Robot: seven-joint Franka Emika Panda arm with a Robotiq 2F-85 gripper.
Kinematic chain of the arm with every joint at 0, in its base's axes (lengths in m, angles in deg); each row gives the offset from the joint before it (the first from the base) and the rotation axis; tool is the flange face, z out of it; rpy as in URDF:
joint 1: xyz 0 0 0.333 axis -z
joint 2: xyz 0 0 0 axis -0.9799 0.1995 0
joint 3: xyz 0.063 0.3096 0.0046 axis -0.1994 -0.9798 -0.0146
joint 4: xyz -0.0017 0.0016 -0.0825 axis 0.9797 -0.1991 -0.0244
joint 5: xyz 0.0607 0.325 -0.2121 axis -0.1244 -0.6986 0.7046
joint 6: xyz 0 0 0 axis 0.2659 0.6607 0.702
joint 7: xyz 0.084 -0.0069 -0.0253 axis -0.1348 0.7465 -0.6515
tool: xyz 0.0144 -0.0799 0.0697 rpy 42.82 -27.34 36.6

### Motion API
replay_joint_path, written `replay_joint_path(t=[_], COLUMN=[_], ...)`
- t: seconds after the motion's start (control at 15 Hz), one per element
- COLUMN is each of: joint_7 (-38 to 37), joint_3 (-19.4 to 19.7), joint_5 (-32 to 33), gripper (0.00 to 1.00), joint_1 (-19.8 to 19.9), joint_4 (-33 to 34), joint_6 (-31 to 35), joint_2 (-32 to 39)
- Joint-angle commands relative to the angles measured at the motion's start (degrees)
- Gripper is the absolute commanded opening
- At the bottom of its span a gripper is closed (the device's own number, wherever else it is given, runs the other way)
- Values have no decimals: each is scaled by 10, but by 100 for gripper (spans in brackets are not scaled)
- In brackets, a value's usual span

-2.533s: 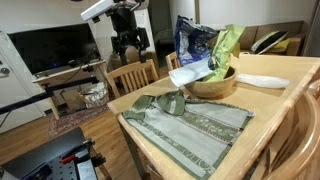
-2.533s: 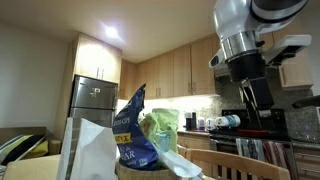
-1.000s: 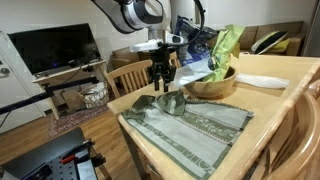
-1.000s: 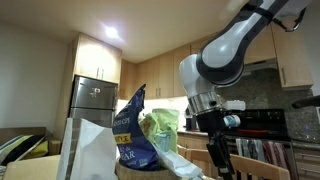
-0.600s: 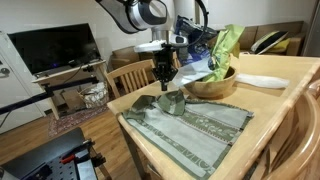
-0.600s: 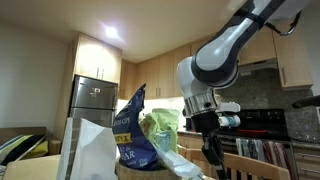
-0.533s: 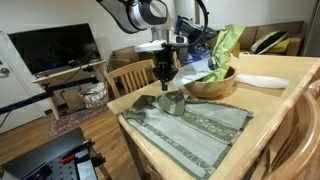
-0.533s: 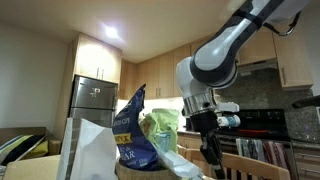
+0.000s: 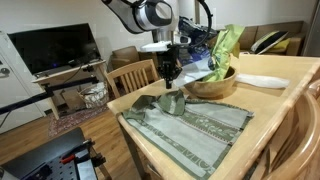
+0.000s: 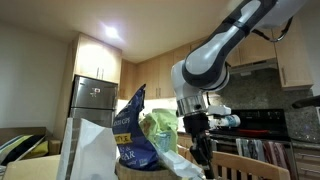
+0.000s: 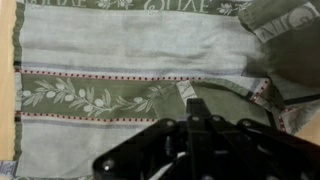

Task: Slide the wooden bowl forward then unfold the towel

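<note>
The wooden bowl stands at the table's far side, light brown and filled with bags. The grey-green striped towel lies in front of it, with a folded-over flap at its far corner. My gripper hangs just above that flap, close beside the bowl's rim, shut with nothing between its fingers. In the wrist view the closed fingertips hover over the towel, whose leaf-patterned stripe runs across; the folded flap shows at the top right. In an exterior view the gripper points down behind the bags.
A blue snack bag and a green bag stick up from the bowl. A crumpled white plastic bag lies to the right of it. Wooden chairs stand at the table's far edge, another chair back at the near corner.
The gripper has gone from fully open to shut. It has moved well down and sideways and is now low over the towel's folded corner. Bowl and towel have not moved.
</note>
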Motion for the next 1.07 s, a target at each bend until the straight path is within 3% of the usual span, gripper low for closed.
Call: replay_joint_path(t=[0.0,0.53,1.0], joint_7=[0,-5,-15], joint_3=[-1,1,5], joint_5=[0,-6,0], gripper=[1,0,0], joint_1=[0,3,-2], joint_4=[3,33,66], joint_6=[-1,-9,22], joint_2=[3,40,87])
